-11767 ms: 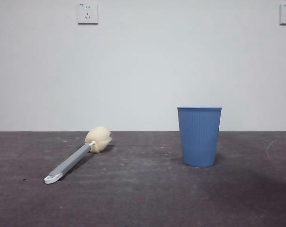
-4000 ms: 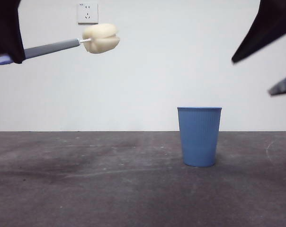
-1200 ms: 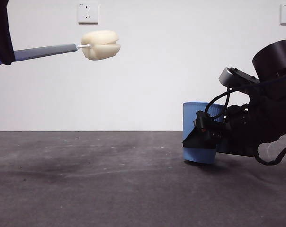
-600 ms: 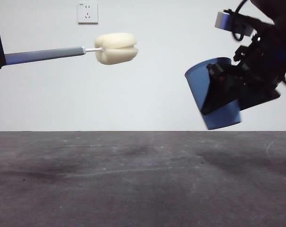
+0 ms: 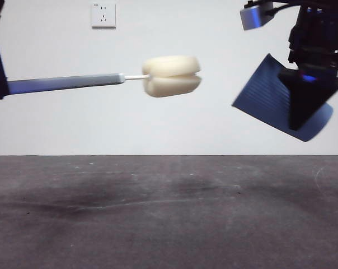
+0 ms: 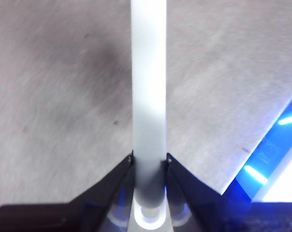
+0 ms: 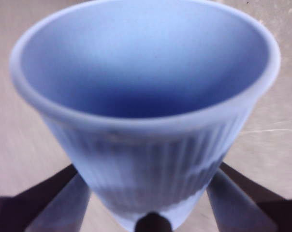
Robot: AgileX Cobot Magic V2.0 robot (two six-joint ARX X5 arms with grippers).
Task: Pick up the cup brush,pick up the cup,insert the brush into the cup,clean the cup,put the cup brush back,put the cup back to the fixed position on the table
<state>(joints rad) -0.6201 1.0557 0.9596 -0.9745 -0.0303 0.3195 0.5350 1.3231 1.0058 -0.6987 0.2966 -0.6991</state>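
Observation:
My left gripper (image 6: pixel 149 162) is shut on the grey handle of the cup brush (image 6: pixel 148 87). In the front view it holds the cup brush (image 5: pixel 90 82) level, high above the table (image 5: pixel 158 213), with the cream sponge head (image 5: pixel 172 75) pointing right. My right gripper (image 7: pixel 148 193) is shut on the ribbed light blue cup (image 7: pixel 146 106) near its base. In the front view the cup (image 5: pixel 267 98) hangs high at the right, tilted, its mouth turned left towards the sponge. A gap separates sponge and cup.
A white wall stands behind the table with a socket (image 5: pixel 103 15) at the upper left. The left wrist view shows the table's edge and a blue-lit area (image 6: pixel 276 159) beyond it.
The right gripper has lifted the cup off the table and tipped its mouth leftward. The left gripper has carried the brush to the right, closer to the cup.

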